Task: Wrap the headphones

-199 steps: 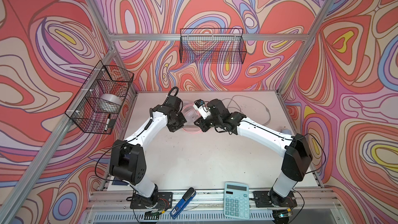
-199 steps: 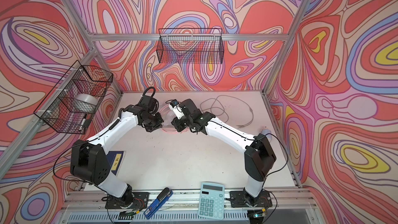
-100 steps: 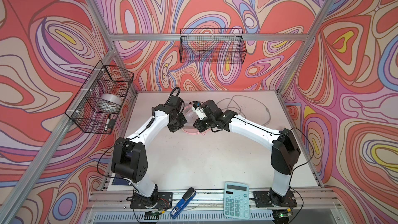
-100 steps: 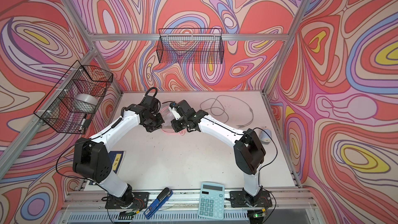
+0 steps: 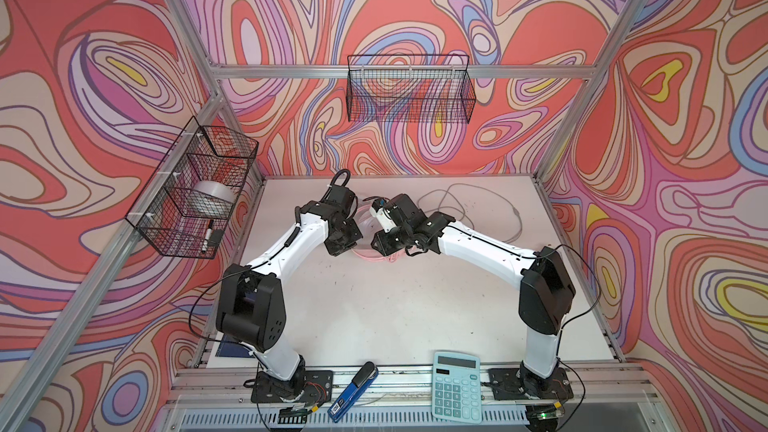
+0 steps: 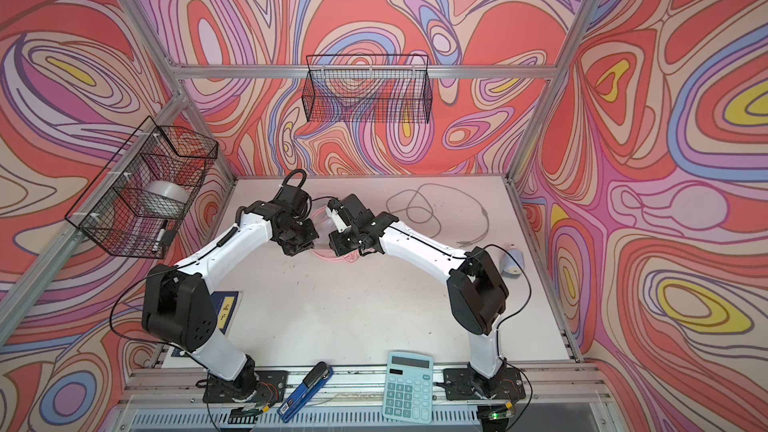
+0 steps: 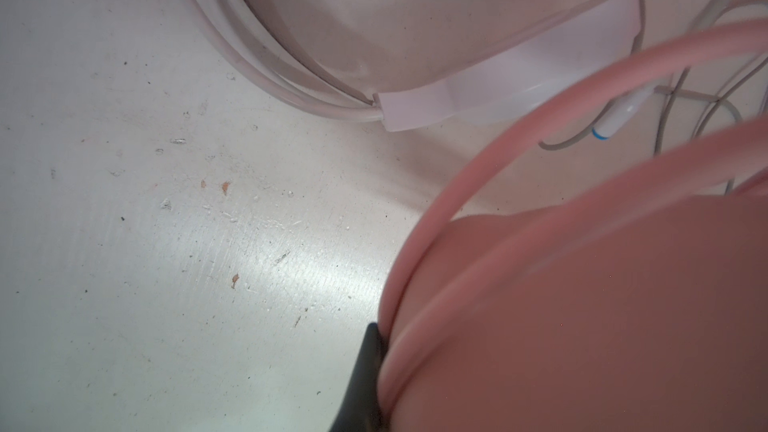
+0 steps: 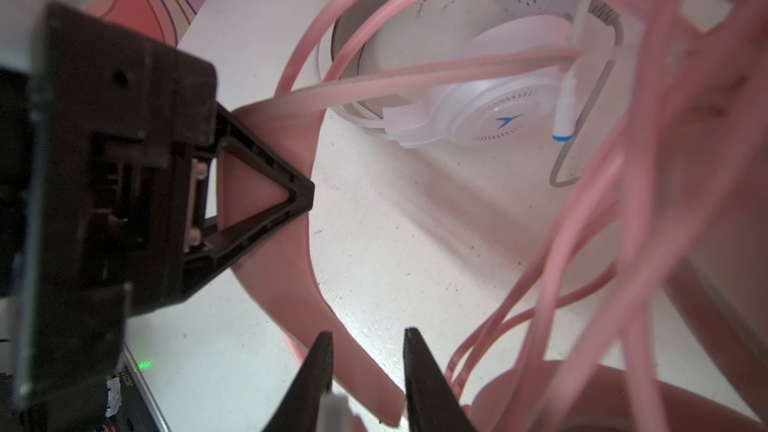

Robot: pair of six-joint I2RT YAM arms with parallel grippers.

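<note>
While winding the pink cord (image 7: pixel 582 76) round the pink headset (image 8: pixel 282 284), looks only partway done: lots of loose pink loops hanging and lying about, none pulled snug yet. Sits near the back middle of the table (image 5: pixel 415 305), right between the two arms. Gets pinched at its headband by the left gripper (image 5: pixel 348 248), with both fingers squeezed shut on it. Can see the right gripper (image 8: pixel 369 334) just beside the same pink band, fingers apart, with nothing clearly held between them. Can also see the white headset (image 8: pixel 494 118) lying on the table just behind the pink one. Can see its grey cord (image 5: pixel 515 213) spread out loose over the back of the table, not wrapped at all.

Next move, as a guess: pick one loose bit of pink cord, shut the right fingers on it, carry it round the band and pull it gently snug. Calls for a firm left pinch the whole time, to stop any slipping or turning. Calls for care near the white headset and its little white plug (image 8: pixel 564 118) with the blue ring, so as not to catch them in a pink loop. Then the same job for the white one
</note>
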